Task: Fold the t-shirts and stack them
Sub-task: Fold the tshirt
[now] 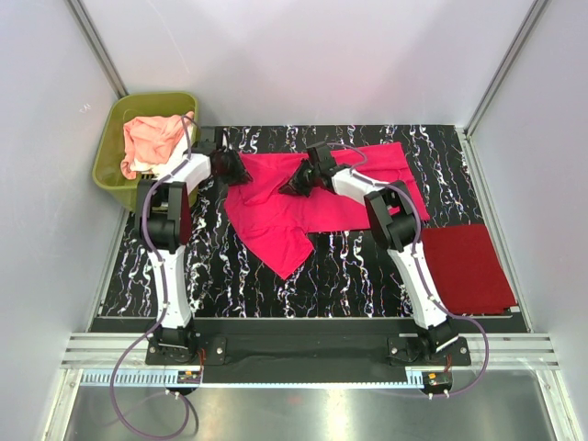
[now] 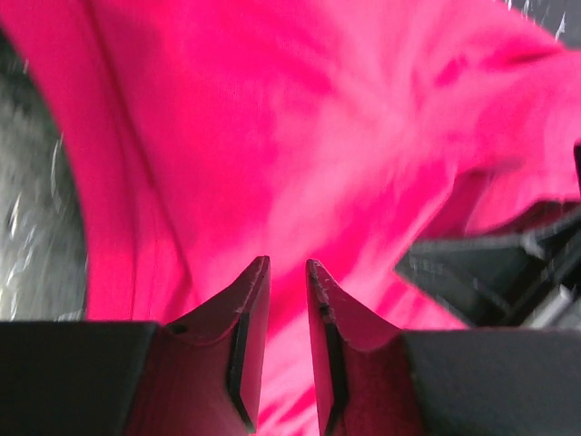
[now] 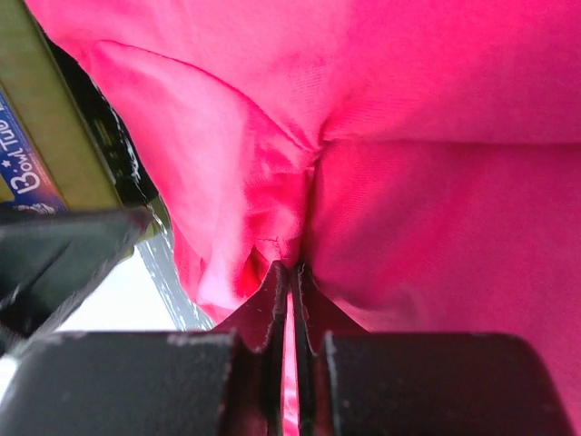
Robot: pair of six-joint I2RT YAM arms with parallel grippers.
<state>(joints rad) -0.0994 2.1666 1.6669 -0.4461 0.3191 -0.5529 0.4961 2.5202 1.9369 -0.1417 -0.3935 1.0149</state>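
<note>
A hot pink t-shirt (image 1: 276,216) lies partly spread and rumpled on the black marbled table. My left gripper (image 1: 234,170) is at the shirt's left edge. In the left wrist view its jaws (image 2: 288,262) stand a little apart over the pink cloth (image 2: 318,136), with nothing pinched. My right gripper (image 1: 292,186) is over the shirt's upper middle. It is shut (image 3: 290,265) on a bunched fold of the pink cloth (image 3: 436,182). A darker red t-shirt (image 1: 467,266) lies folded at the right. A peach-pink shirt (image 1: 152,138) and a bit of white cloth (image 1: 154,169) sit in the tub.
The olive-green tub (image 1: 108,138) stands off the table's back left corner, close to my left arm; it also shows in the right wrist view (image 3: 45,118). White walls enclose the table on three sides. The right gripper's body (image 2: 490,272) shows in the left wrist view.
</note>
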